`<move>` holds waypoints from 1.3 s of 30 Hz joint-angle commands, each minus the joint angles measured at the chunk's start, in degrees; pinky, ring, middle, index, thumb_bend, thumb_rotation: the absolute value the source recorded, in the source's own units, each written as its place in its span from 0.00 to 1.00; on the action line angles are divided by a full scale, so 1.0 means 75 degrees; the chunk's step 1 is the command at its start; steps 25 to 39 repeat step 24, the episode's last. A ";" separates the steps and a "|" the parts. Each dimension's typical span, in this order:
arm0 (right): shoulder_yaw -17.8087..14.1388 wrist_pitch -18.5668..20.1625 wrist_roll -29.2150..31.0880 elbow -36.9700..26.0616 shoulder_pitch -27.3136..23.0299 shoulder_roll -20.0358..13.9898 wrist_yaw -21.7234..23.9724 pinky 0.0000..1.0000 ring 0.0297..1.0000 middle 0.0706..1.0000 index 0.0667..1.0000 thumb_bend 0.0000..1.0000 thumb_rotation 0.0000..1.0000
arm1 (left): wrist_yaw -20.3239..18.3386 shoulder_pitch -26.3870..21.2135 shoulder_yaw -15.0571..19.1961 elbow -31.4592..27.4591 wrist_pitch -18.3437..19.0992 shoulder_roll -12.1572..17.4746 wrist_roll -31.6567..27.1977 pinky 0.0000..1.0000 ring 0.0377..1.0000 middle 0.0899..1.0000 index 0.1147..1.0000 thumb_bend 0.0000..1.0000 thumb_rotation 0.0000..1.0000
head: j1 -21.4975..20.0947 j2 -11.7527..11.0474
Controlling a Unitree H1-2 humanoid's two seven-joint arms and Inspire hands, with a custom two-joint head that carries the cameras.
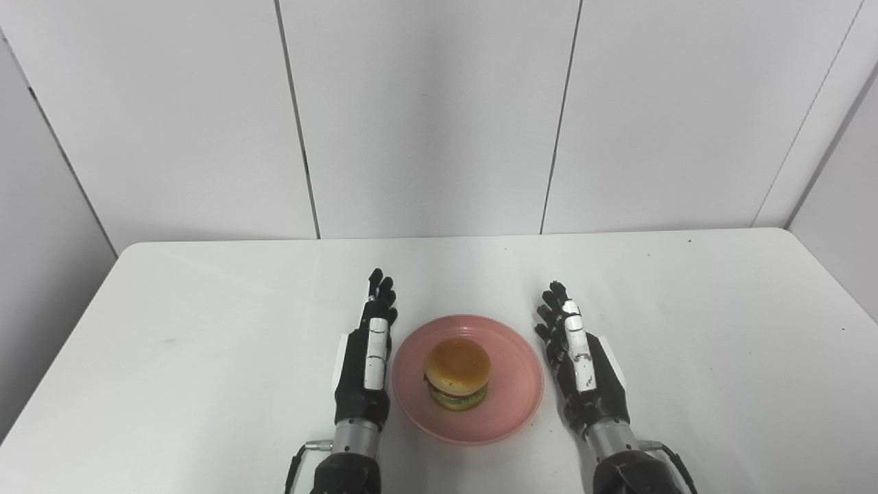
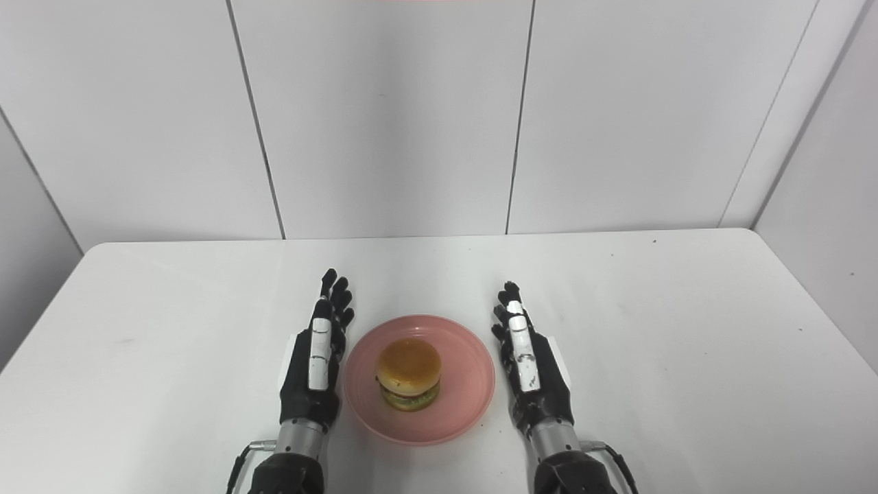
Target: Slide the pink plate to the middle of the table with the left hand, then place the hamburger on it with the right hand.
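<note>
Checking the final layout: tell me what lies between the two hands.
The pink plate with the hamburger on it lies between the left hand and the right hand, shown in both eye views.

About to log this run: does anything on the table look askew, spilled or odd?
Nothing stands out. The hamburger sits upright on the pink plate, layers stacked, nothing spilled. The left hand and right hand rest open on either side of the plate, holding nothing. The table shows only a few faint marks.

Both hands, left [image 1: 367, 363] and right [image 1: 579, 367], are black with white plates along the back. Each has a silver wrist cuff, a black forearm and a thin black cable.
</note>
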 commanded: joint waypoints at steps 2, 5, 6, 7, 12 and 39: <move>0.0002 -0.0384 -0.0096 -0.0062 -0.0299 0.0030 0.0024 1.00 1.00 1.00 1.00 0.54 0.99 | -0.0058 0.0358 0.0004 0.0261 -0.0069 0.0055 0.0051 1.00 1.00 1.00 1.00 0.72 1.00 | -0.0020 -0.0002; -0.0027 -0.0387 -0.0105 -0.0029 -0.0332 0.0026 0.0049 1.00 1.00 1.00 1.00 0.54 0.98 | -0.0010 0.0337 0.0007 0.0314 -0.0097 0.0044 0.0106 1.00 1.00 1.00 1.00 0.71 1.00 | -0.0013 -0.0011; -0.0026 -0.0385 -0.0119 -0.0011 -0.0351 0.0012 0.0059 1.00 1.00 1.00 1.00 0.55 0.98 | -0.0033 0.0338 0.0005 0.0290 -0.0036 0.0050 0.0089 1.00 1.00 1.00 1.00 0.71 1.00 | -0.0012 -0.0014; -0.0025 -0.0385 -0.0130 0.0002 -0.0364 0.0004 0.0066 1.00 1.00 1.00 1.00 0.55 0.98 | -0.0050 0.0341 0.0002 0.0267 0.0011 0.0055 0.0077 1.00 1.00 1.00 1.00 0.71 1.00 | -0.0012 -0.0014; -0.0013 -0.0423 -0.0128 0.0055 -0.0410 -0.0053 0.0144 1.00 1.00 1.00 1.00 0.55 0.98 | -0.0088 0.0329 -0.0015 0.0234 0.0201 0.0082 0.0083 1.00 1.00 1.00 1.00 0.73 1.00 | -0.0017 -0.0035; -0.0021 -0.0436 -0.0158 0.0062 -0.0424 0.0037 0.0097 1.00 1.00 1.00 1.00 0.55 0.97 | -0.0173 0.0339 0.0005 0.0120 0.0458 0.0138 0.0059 1.00 1.00 1.00 1.00 0.75 1.00 | -0.0032 -0.0052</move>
